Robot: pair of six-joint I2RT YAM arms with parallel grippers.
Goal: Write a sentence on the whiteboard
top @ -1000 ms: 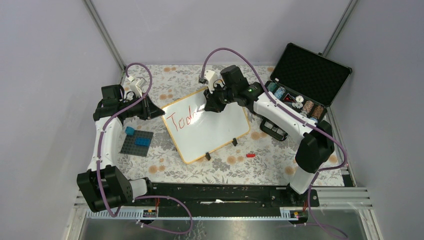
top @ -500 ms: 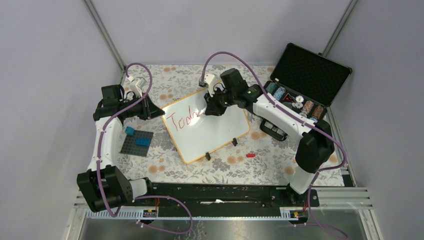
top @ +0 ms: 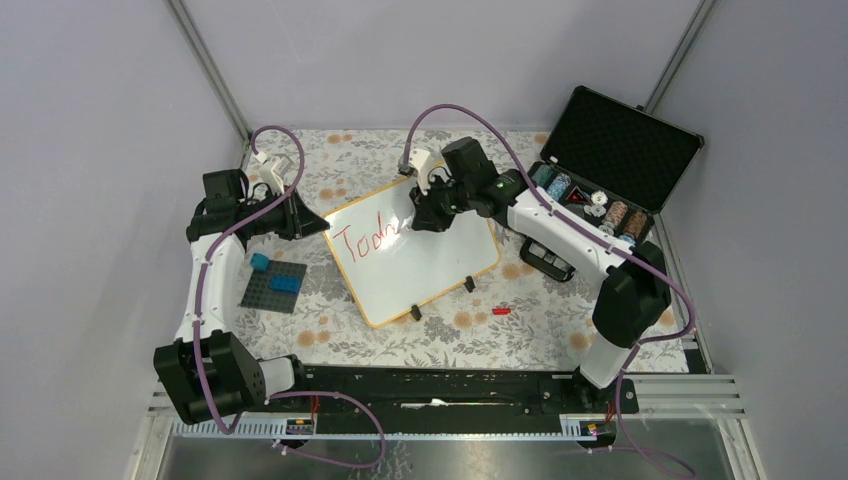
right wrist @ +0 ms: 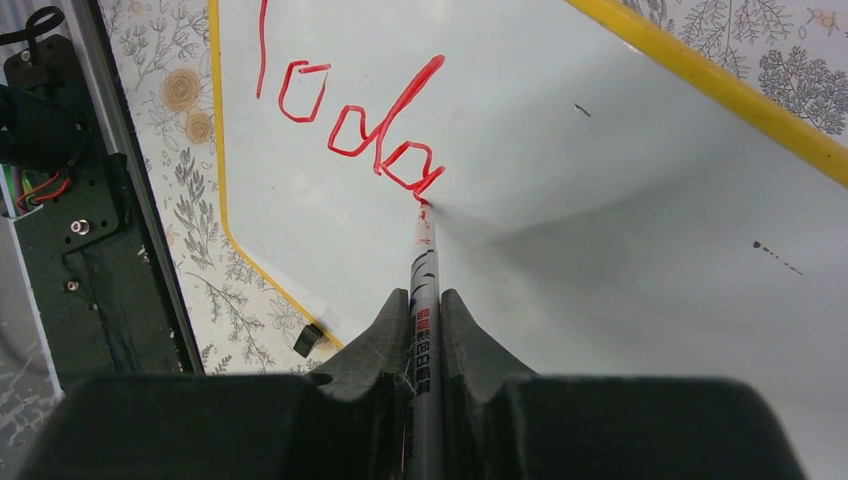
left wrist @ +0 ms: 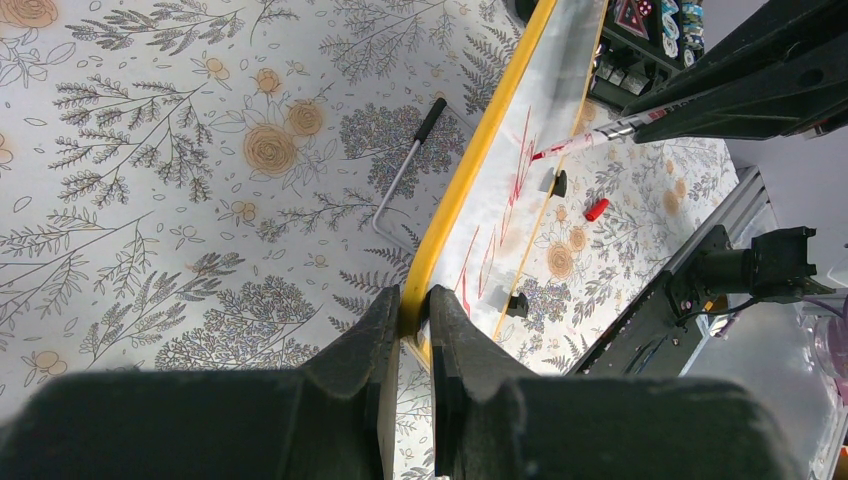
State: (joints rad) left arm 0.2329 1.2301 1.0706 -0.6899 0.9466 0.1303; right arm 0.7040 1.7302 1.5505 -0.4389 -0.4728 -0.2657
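The sentence (right wrist: 405, 105) read "Toda" in red on the whiteboard (top: 430, 265), mid-counter. The marker (right wrist: 424, 265), clamped in the right hand (right wrist: 425, 305), touched the board at the a's tail. The left hand (left wrist: 413, 300) pinched the board's left edge. The next letter would want light, even pressure and a steady board.

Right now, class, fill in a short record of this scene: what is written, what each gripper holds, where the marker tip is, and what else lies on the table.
Writing: red letters reading "Toda"; sentence unfinished
Board: whiteboard with yellow rim
Left gripper: shut on the whiteboard's rim
Right gripper: shut on the red marker
Marker tip: touching the board at the end of the last letter
Also on table: small red piece, possibly a cap; open black case; grey plate with blue bricks
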